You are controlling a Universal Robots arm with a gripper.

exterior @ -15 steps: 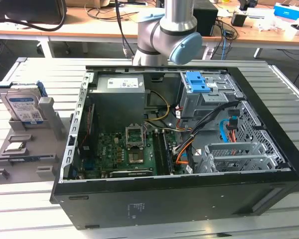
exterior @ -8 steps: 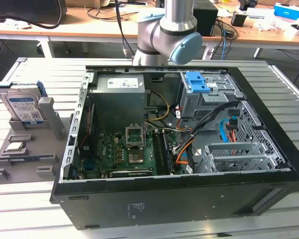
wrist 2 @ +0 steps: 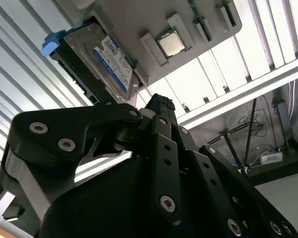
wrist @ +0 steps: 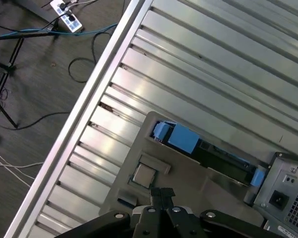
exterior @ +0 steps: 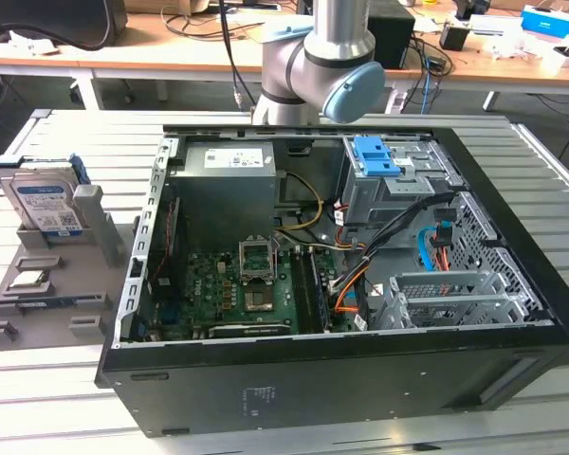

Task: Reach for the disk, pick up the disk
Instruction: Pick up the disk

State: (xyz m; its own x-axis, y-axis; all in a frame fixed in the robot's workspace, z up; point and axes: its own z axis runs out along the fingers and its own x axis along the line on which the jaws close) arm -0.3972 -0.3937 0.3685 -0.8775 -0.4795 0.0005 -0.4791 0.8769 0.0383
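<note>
The disk (exterior: 45, 204) is a silver drive with a blue-and-white label and blue rails. It leans in a slot of the grey holder (exterior: 93, 245) at the exterior view's left, outside the computer case. The second wrist view shows its labelled face (wrist 2: 105, 60); the first wrist view shows it edge-on (wrist: 223, 162). In both wrist views my gripper (wrist 2: 159, 103) (wrist: 162, 192) hangs above the holder, apart from the disk, its black fingers shut together on nothing.
An open black computer case (exterior: 512, 284) fills the middle of the slatted metal table (exterior: 66, 398), with a blue latch piece (exterior: 375, 156) inside. A small square processor chip (exterior: 28, 281) (wrist 2: 170, 43) (wrist: 144, 174) lies on the holder. The arm's base and shoulder stand behind the case.
</note>
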